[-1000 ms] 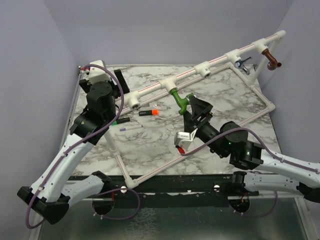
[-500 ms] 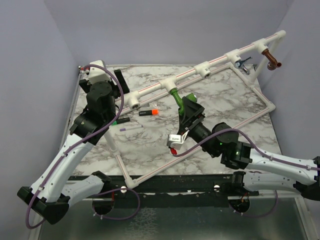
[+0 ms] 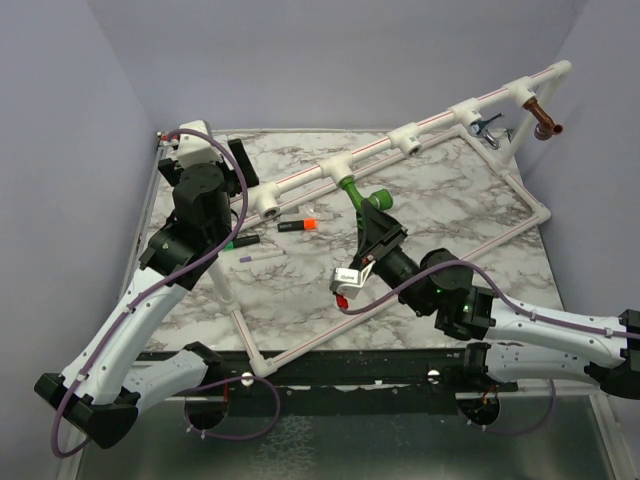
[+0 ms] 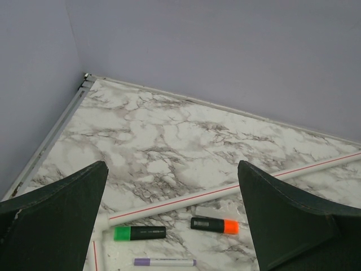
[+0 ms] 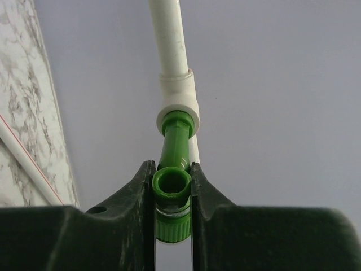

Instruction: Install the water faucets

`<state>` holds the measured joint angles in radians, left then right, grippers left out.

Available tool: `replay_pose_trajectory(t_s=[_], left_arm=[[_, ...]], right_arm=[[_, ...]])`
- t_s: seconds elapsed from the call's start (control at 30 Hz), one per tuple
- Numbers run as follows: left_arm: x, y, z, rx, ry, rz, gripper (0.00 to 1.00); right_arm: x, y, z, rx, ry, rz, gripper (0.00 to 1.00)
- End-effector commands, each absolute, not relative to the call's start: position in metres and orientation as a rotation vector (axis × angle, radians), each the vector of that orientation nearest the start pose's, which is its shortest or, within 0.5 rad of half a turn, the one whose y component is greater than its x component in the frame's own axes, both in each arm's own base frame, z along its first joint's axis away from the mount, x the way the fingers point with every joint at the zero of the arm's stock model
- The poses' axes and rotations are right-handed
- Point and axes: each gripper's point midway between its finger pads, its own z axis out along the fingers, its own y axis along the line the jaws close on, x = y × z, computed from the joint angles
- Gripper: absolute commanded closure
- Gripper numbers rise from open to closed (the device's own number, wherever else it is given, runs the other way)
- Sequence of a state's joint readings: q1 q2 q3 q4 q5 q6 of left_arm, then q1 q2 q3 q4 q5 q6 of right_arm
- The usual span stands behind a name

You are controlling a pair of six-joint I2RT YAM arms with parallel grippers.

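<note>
Green faucet (image 5: 176,141) sits with its stem in the white tee (image 5: 178,96), right end effector (image 5: 171,172) clenched on its spout; next likely calls for twisting it tight. Left end effector (image 4: 172,180) gapes, holding nothing.

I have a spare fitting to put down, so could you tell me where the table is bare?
Free: the table's marble right of the right pincer, bordered by the raised pipe and the frame's right rail; also the far-left corner behind that pipe. Crowded: left of centre, with the orange marker, green marker and purple marker.
</note>
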<state>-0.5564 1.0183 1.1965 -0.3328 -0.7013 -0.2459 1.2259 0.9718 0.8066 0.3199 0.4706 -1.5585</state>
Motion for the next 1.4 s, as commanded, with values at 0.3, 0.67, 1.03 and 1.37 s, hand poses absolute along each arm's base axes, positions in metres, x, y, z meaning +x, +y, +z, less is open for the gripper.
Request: replay_pose_trajectory(t_s=[0.3,0.67,1.03,1.37], left_arm=[[0.295,-0.084,0.247,0.057,2.08,0.191,0.01],[0.295,-0.083,0.246,0.057,2.082,0.196,0.01],[0.296,-0.086,0.245,0.057,2.082,0.18,0.01],[0.293,-0.086,0.246,0.057,2.078,0.163,0.01]], right_arm=[[0.23,0.284,0.37,-1.01,0.957,-0.226,0.99],[0.222,0.304,0.38,-0.553,1.22,0.365,0.99],[0.217,0.305,0.388,0.009,1.366,0.875,0.99],[0.222,0.293,0.374,0.54,1.439,1.168,1.0]])
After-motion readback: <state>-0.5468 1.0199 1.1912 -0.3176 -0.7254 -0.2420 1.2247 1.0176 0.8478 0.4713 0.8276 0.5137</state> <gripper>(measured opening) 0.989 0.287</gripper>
